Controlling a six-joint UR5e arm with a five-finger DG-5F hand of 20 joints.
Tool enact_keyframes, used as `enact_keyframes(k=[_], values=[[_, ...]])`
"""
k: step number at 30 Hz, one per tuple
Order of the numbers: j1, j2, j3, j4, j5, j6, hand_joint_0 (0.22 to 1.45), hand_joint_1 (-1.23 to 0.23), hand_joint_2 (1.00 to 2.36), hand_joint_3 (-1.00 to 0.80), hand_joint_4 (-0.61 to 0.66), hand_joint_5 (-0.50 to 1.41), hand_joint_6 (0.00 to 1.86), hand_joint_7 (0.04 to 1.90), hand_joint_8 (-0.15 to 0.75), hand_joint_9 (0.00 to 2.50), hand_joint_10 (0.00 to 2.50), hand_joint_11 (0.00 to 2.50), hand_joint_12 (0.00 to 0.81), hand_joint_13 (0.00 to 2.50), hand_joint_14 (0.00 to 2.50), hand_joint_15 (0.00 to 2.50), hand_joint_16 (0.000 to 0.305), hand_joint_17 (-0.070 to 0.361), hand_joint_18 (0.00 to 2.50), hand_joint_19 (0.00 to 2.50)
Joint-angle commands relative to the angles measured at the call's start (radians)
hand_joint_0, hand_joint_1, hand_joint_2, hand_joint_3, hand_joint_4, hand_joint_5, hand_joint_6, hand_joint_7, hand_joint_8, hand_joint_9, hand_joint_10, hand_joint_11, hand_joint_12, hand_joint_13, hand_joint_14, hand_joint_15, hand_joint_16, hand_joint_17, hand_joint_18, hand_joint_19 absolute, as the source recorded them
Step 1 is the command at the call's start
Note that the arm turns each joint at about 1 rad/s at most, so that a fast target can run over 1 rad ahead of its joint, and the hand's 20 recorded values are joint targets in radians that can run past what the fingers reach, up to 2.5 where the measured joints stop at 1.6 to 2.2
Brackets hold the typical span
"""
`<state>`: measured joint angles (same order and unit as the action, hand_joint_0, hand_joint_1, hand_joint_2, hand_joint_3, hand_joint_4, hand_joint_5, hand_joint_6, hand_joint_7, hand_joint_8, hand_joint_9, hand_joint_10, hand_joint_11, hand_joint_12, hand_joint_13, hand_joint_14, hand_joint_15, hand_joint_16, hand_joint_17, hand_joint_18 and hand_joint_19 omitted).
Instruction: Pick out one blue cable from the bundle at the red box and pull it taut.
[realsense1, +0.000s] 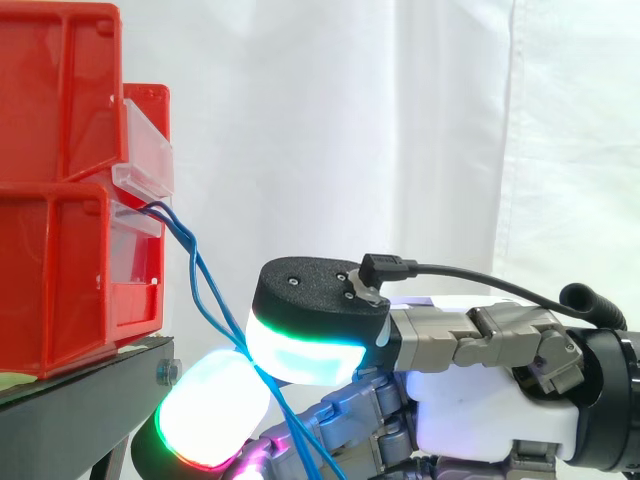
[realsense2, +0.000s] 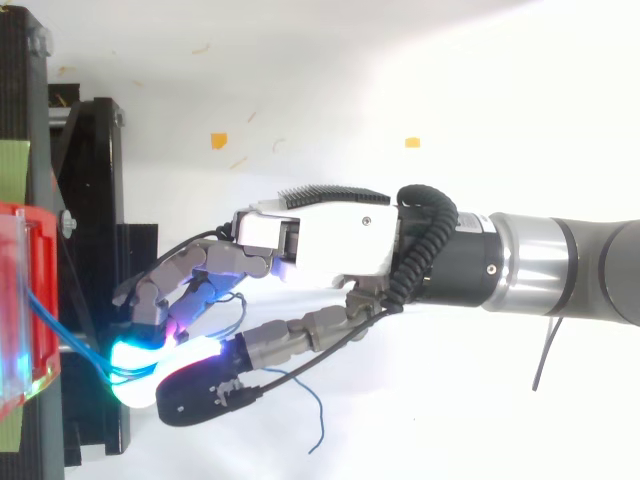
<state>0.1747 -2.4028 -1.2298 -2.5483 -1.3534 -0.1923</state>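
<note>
The robot hand (realsense1: 480, 400) pinches thin blue cables (realsense1: 193, 243) between its curled glowing fingertips (realsense1: 300, 352), and the cables rise slanted to the front of stacked red plastic bins (realsense1: 60, 280) on a black stand (realsense1: 70, 415), before a white curtain (realsense1: 400, 130)

Red bins (realsense1: 60, 280), thin blue cables (realsense1: 178, 227), black stand (realsense1: 80, 405), white curtain (realsense1: 350, 120)

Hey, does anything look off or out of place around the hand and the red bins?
One thing: the fingers of the hand seem to pinch more than one strand of the blue cables from the red bins, not a single one. A loose blue end curls free beside the hand.
</note>
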Motion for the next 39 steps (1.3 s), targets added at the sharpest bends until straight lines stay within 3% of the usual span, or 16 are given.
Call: enact_keyframes(k=[1, 11, 14, 17, 23, 30, 39], values=[[-0.003, -0.001, 0.001, -0.003, -0.006, 0.001, 0.61, -0.61, 1.02, -0.08, 0.13, -0.19, 0.94, 0.76, 0.299, 0.76, 0.02, 0.72, 0.323, 0.4, 0.01, 0.24, 0.042, 0.094, 0.57, 0.65], [-0.015, 0.007, 0.001, -0.029, -0.036, 0.04, 0.63, -0.62, 1.02, -0.07, 0.11, -0.18, 0.94, 0.76, 0.304, 0.78, 0.02, 0.75, 0.327, 0.43, 0.01, 0.26, 0.042, 0.095, 0.59, 0.64], [-0.024, 0.03, 0.001, -0.07, -0.055, 0.045, 0.63, -0.63, 1.02, -0.08, 0.1, -0.18, 0.94, 0.78, 0.299, 0.79, 0.02, 0.76, 0.324, 0.43, 0.01, 0.26, 0.042, 0.093, 0.6, 0.64], [-0.04, 0.076, 0.001, -0.171, -0.072, 0.047, 0.63, -0.64, 1.02, -0.07, 0.07, -0.18, 0.94, 0.79, 0.292, 0.79, 0.02, 0.77, 0.32, 0.43, 0.01, 0.25, 0.04, 0.091, 0.6, 0.65], [-0.057, 0.125, 0.001, -0.3, -0.072, 0.048, 0.65, -0.67, 1.02, -0.06, 0.04, -0.19, 0.95, 0.78, 0.291, 0.82, 0.02, 0.8, 0.321, 0.46, 0.01, 0.26, 0.04, 0.091, 0.62, 0.65], [-0.069, 0.125, 0.012, -0.351, -0.072, 0.059, 0.68, -0.7, 1.02, -0.13, -0.02, -0.18, 0.96, 0.83, 0.29, 0.86, 0.02, 0.83, 0.321, 0.49, 0.01, 0.27, 0.04, 0.091, 0.65, 0.66], [-0.072, 0.125, 0.073, -0.445, -0.072, 0.062, 0.69, -0.72, 1.02, -0.2, -0.01, -0.17, 0.96, 0.9, 0.304, 0.98, 0.02, 0.85, 0.322, 0.57, 0.01, 0.29, 0.04, 0.09, 0.73, 0.68]])
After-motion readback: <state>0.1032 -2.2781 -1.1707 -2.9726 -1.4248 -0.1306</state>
